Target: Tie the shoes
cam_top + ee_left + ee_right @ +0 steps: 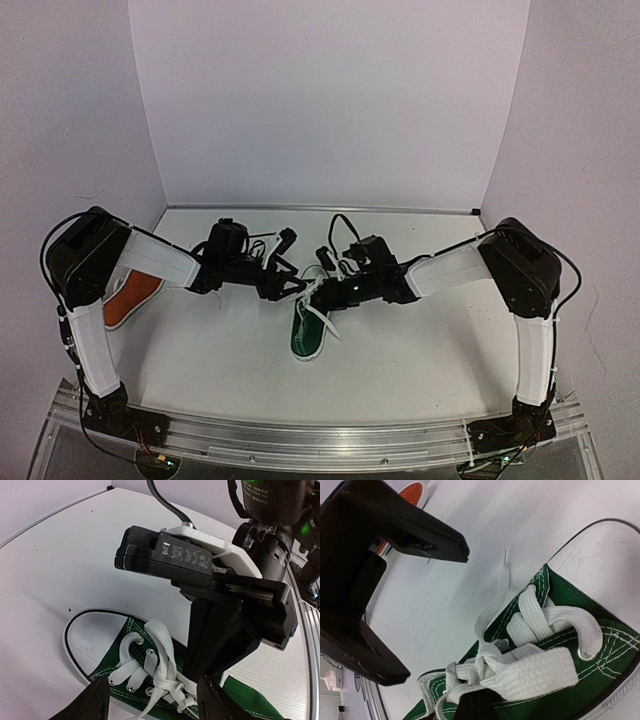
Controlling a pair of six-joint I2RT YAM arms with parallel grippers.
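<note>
The dark green shoe (306,338) lies mid-table with its white laces (165,650) crossed into a loose knot (175,690). My left gripper (152,702) hovers over the knot, open, with nothing between its fingers. It also shows in the right wrist view as the left gripper (435,615), its jaws wide apart. My right gripper (480,706) is shut on a flat white lace (540,672) at the green shoe (560,595). From above, the left gripper (288,280) and right gripper (318,295) meet over that shoe. The orange-red shoe (128,298) lies far left, half hidden by my left arm.
A thin black trim (67,630) loops around the green shoe's opening. White walls (330,100) close in the back and sides. An aluminium rail (320,440) runs along the near edge, between the arm bases.
</note>
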